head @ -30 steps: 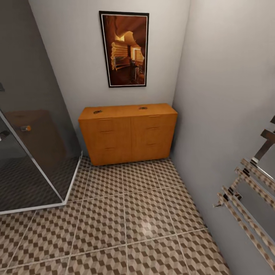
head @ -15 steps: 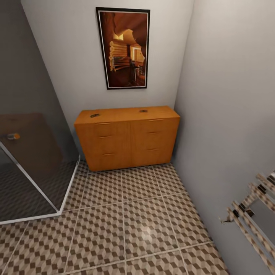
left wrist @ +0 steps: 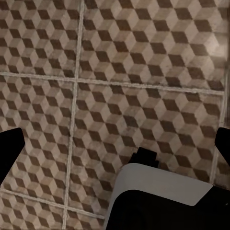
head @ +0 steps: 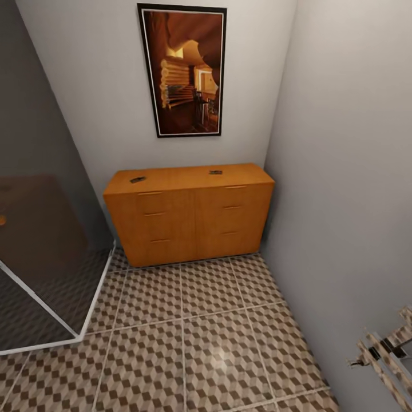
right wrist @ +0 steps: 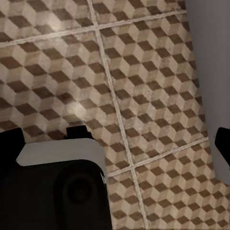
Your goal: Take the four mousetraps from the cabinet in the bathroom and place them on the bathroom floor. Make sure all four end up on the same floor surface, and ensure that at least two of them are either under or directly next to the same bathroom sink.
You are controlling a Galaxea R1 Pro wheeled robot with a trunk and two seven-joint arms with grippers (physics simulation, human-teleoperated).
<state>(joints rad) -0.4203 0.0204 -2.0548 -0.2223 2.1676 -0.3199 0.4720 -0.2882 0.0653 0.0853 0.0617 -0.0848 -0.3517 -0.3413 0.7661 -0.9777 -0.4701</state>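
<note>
Both wrist views look down on the bathroom floor, each tool's fingers spread apart at the frame edges with nothing between: left tool, right tool. Farther off, against the far wall, the cabinet carries two mousetraps on top, one left, one right, well apart

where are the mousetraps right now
In the head view, two mousetraps lie on top of the cabinet against the far wall: one near its left end, another right of centre.
</note>
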